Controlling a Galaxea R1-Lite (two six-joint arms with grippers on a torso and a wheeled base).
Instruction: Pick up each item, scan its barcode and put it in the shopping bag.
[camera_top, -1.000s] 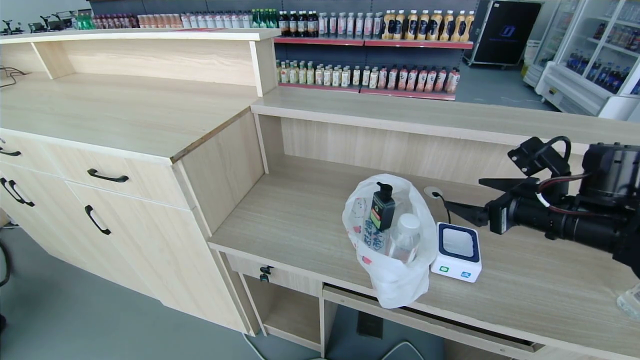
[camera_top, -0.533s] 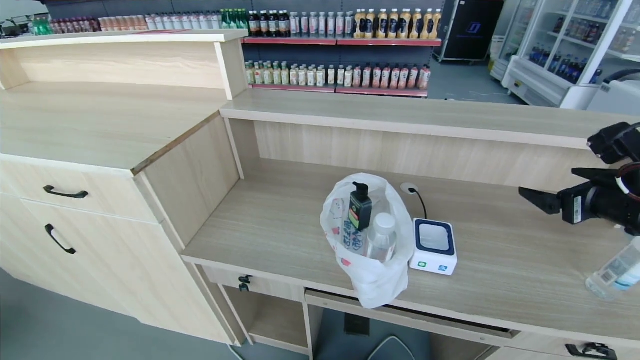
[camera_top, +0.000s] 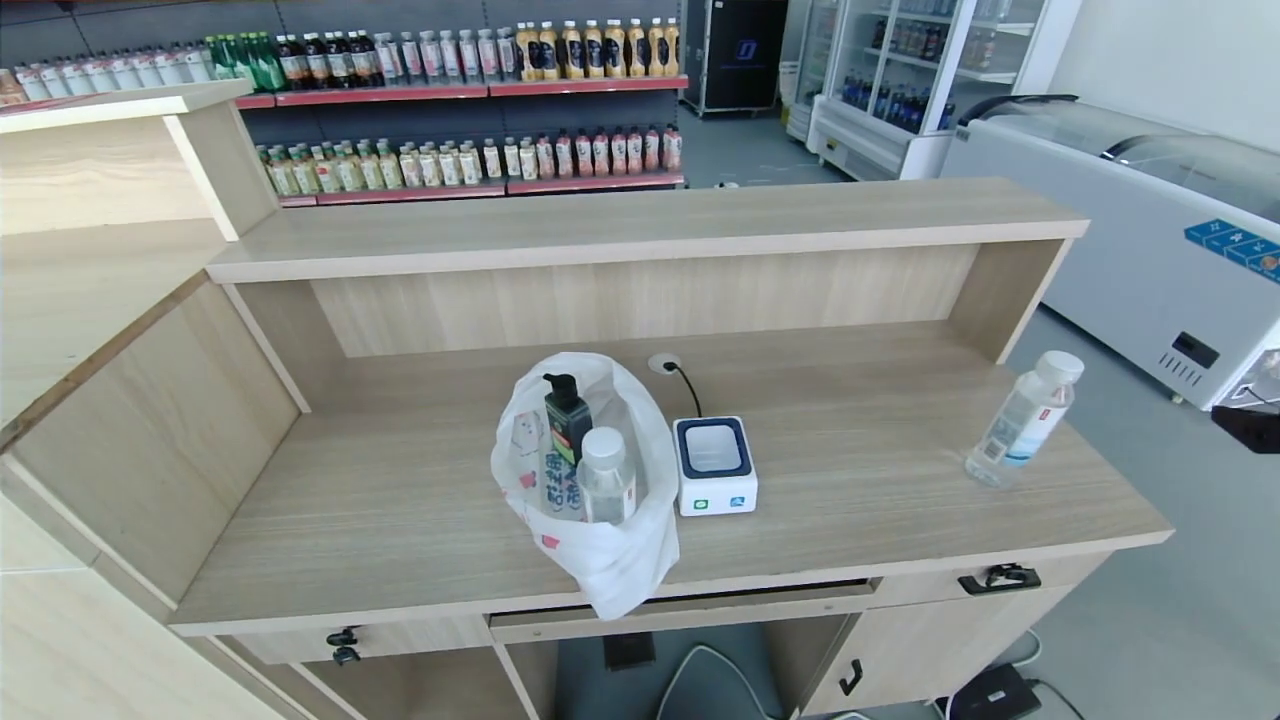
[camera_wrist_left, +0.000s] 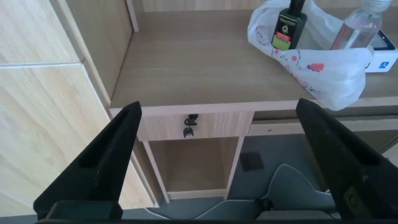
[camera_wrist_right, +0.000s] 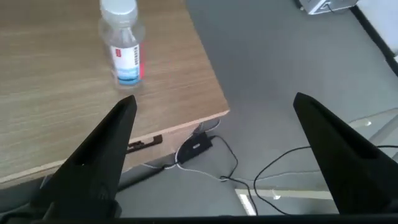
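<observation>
White shopping bag (camera_top: 615, 565), black pump bottle (camera_top: 566, 418)

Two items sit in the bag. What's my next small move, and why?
Probably ease the open right gripper in toward the water bottle: it stands upright, unbagged, near the right end of the counter, and that gripper hangs off the edge beside it.

You are facing a pale wood desk (camera_top: 850, 470) with a raised ledge (camera_top: 640, 225) along its back and black-handled drawers (camera_top: 998, 580) under its front edge. A taller cabinet (camera_top: 90, 300) of the same wood joins it on your left. Behind it, red-edged shelves (camera_top: 480, 95) carry rows of bottles against a dark wall. Glass-door coolers (camera_top: 900, 70) and a white chest freezer (camera_top: 1130, 220) stand to your right on the grey floor (camera_top: 1180, 600), where a black cable (camera_wrist_right: 231, 158) lies. The light is bright and even.
</observation>
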